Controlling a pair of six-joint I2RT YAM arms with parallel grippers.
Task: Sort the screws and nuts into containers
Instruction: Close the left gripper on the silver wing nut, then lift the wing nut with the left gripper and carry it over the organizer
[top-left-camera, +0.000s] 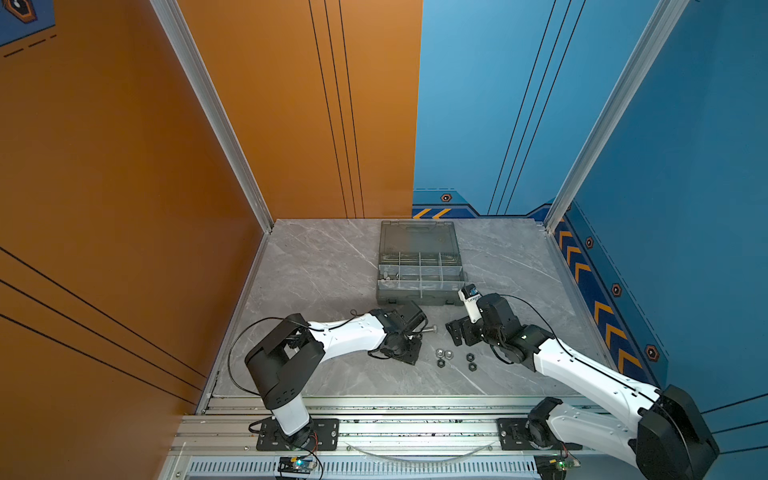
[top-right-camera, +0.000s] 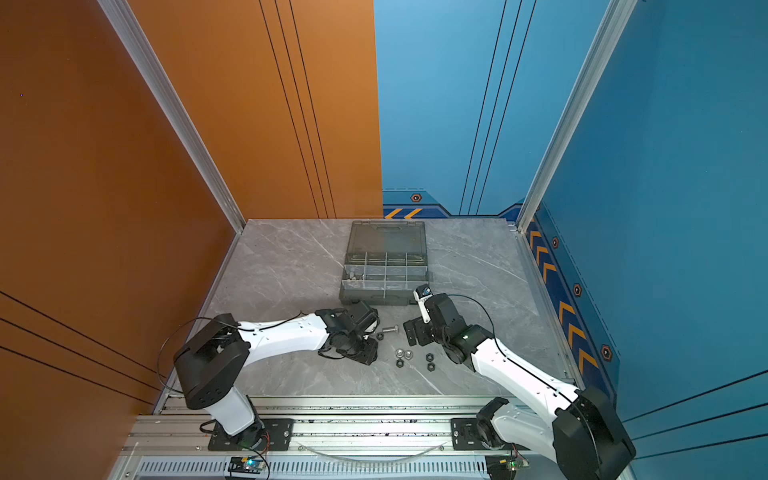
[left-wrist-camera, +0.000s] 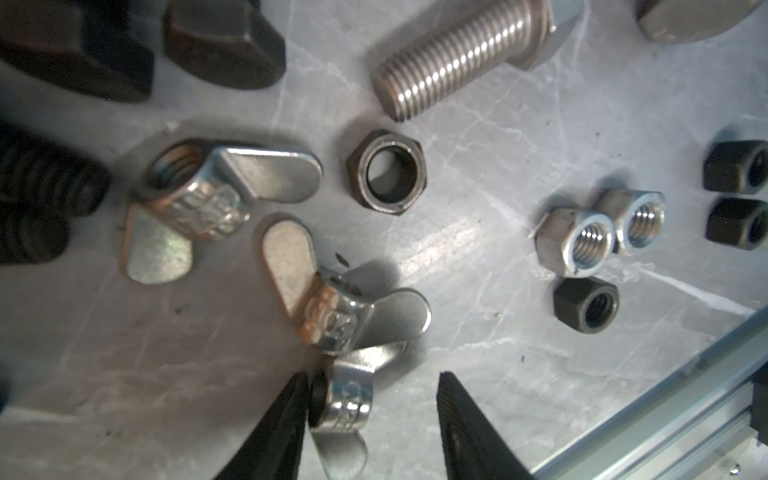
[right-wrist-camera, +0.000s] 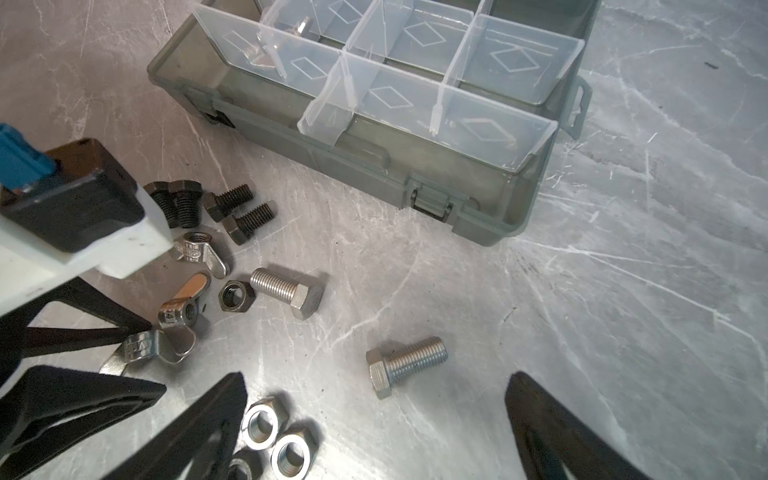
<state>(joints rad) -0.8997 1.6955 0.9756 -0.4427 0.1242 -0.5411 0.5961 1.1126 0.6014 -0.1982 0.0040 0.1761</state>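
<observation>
Low over the grey table (top-left-camera: 311, 270), the left gripper (left-wrist-camera: 372, 378) straddles a silver wing nut (left-wrist-camera: 347, 405). One finger (left-wrist-camera: 282, 428) touches its barrel and the other stands clear, so the jaws are parted and nothing is clamped yet. The right gripper (top-left-camera: 455, 333) hangs spread wide and empty near a silver bolt (right-wrist-camera: 409, 361).

The wing nut looks light, rigid and slick. It would probably twist out of a skewed pinch, so a squeeze square across the barrel, wings free, seems safest. Two more wing nuts (left-wrist-camera: 195, 195) (left-wrist-camera: 332, 316) lie just beside it.

Both top views hide this contact under the left wrist, and they also hide the black bolts (right-wrist-camera: 216, 208), which the right wrist view shows. Only the top views show the whole organiser case (top-left-camera: 419, 297), its lid (top-left-camera: 417, 237) open.
</observation>
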